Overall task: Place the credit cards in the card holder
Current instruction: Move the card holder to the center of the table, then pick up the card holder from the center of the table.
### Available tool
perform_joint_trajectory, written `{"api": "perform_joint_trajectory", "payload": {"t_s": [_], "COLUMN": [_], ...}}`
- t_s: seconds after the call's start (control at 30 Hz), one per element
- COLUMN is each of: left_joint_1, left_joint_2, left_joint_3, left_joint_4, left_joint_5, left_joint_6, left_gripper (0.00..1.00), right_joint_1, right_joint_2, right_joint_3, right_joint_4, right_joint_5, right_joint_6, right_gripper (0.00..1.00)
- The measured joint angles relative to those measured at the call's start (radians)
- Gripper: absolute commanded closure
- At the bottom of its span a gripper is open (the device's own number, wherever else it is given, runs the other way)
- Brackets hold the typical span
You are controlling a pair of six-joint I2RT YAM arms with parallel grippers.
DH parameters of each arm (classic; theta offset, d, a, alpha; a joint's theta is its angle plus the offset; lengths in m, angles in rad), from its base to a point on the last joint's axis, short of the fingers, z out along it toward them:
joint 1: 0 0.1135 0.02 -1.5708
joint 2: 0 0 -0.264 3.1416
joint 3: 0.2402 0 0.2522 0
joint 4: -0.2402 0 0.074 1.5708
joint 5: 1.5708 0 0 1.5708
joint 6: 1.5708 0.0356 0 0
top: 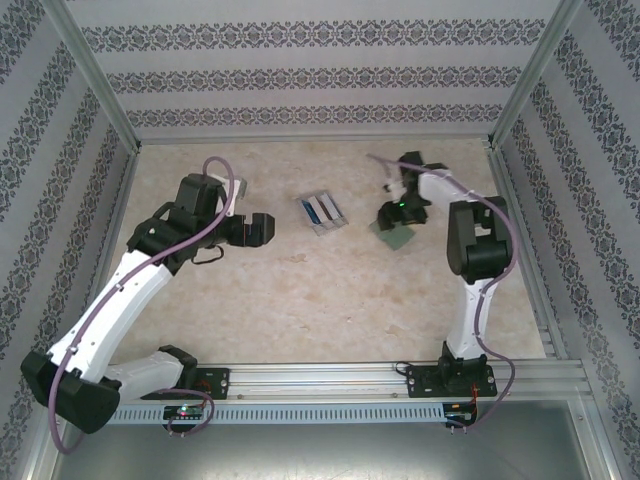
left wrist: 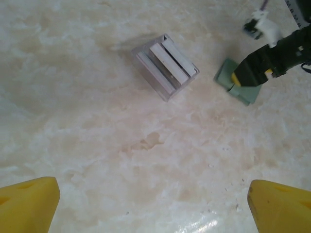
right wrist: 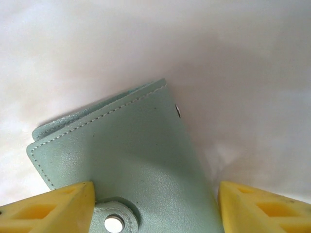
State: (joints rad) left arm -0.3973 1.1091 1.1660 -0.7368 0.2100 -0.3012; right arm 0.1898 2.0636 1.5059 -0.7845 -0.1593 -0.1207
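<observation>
Patterned walls hem in the pale marbled table. From above, the credit cards sit in the clear tray mid-table, none loaded yet, so the whole job is left. Left wrist: the left gripper is spread wide over bare tabletop, with plenty of room. Right wrist: the right gripper straddles the card holder, jaws apart, one finger at its edge. The snap button looks fastened.

The card holder is cut off by the lower edge.
</observation>
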Motion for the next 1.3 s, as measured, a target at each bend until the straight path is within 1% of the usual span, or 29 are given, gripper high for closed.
{"api": "perform_joint_trajectory", "payload": {"t_s": [0.1, 0.17, 0.27, 0.33, 0.4, 0.47, 0.53, 0.63, 0.7, 0.83, 0.87, 0.97, 1.07, 1.13, 1.23, 1.3], "left_joint_1": [0.000, 0.000, 0.000, 0.000, -0.003, -0.003, -0.003, -0.016, -0.027, -0.040, -0.040, -0.042, -0.056, -0.066, -0.079, -0.089], "left_joint_2": [-0.014, -0.010, -0.005, -0.006, -0.024, -0.042, -0.031, 0.040, 0.093, 0.184, 0.208, 0.288, 0.357, 0.401, 0.463, 0.492], "left_joint_3": [-0.045, -0.079, -0.132, -0.178, -0.247, -0.317, -0.349, -0.362, -0.364, -0.364, -0.363, -0.356, -0.355, -0.349, -0.327, -0.311], "left_joint_4": [-0.017, -0.021, -0.020, 0.001, 0.065, 0.120, 0.153, 0.229, 0.278, 0.365, 0.388, 0.452, 0.539, 0.582, 0.620, 0.637], "left_joint_5": [0.023, 0.038, 0.077, 0.117, 0.153, 0.181, 0.202, 0.230, 0.245, 0.266, 0.272, 0.290, 0.303, 0.315, 0.322, 0.325], "left_joint_6": [-0.011, -0.019, -0.032, -0.050, -0.073, -0.103, -0.124, -0.142, -0.152, -0.165, -0.168, -0.179, -0.202, -0.219, -0.231, -0.232], "left_gripper": [0.00, 0.00, 0.04, 0.03, 0.03, 0.03, 0.04, 0.04, 0.04, 0.04, 0.07, 0.09, 0.15, 0.19, 0.23, 0.25], "right_joint_1": [0.142, 0.215, 0.284, 0.322, 0.348, 0.352, 0.330, 0.269, 0.232, 0.204, 0.205, 0.206, 0.207, 0.204, 0.204, 0.204], "right_joint_2": [-0.064, -0.117, -0.186, -0.236, -0.307, -0.402, -0.501, -0.615, -0.643, -0.587, -0.559, -0.488, -0.451, -0.425, -0.397, -0.388], "right_joint_3": [-0.074, -0.126, -0.186, -0.225, -0.275, -0.338, -0.408, -0.540, -0.621, -0.703, -0.708, -0.708, -0.706, -0.694, -0.686, -0.683], "right_joint_4": [0.002, 0.004, 0.015, 0.042, 0.086, 0.139, 0.195, 0.306, 0.368, 0.477, 0.507, 0.581, 0.625, 0.637, 0.659, 0.663], "right_joint_5": [-0.021, -0.032, -0.048, -0.050, -0.049, -0.032, -0.020, -0.047, -0.075, -0.163, -0.186, -0.238, -0.259, -0.271, -0.281, -0.291], "right_joint_6": [-0.035, -0.047, -0.043, -0.014, 0.046, 0.146, 0.280, 0.462, 0.553, 0.689, 0.717, 0.775, 0.806, 0.813, 0.821, 0.822], "right_gripper": [0.35, 0.33, 0.25, 0.23, 0.23, 0.24, 0.24, 0.24, 0.24, 0.34, 0.37, 0.45, 0.51, 0.52, 0.57, 0.62]}}
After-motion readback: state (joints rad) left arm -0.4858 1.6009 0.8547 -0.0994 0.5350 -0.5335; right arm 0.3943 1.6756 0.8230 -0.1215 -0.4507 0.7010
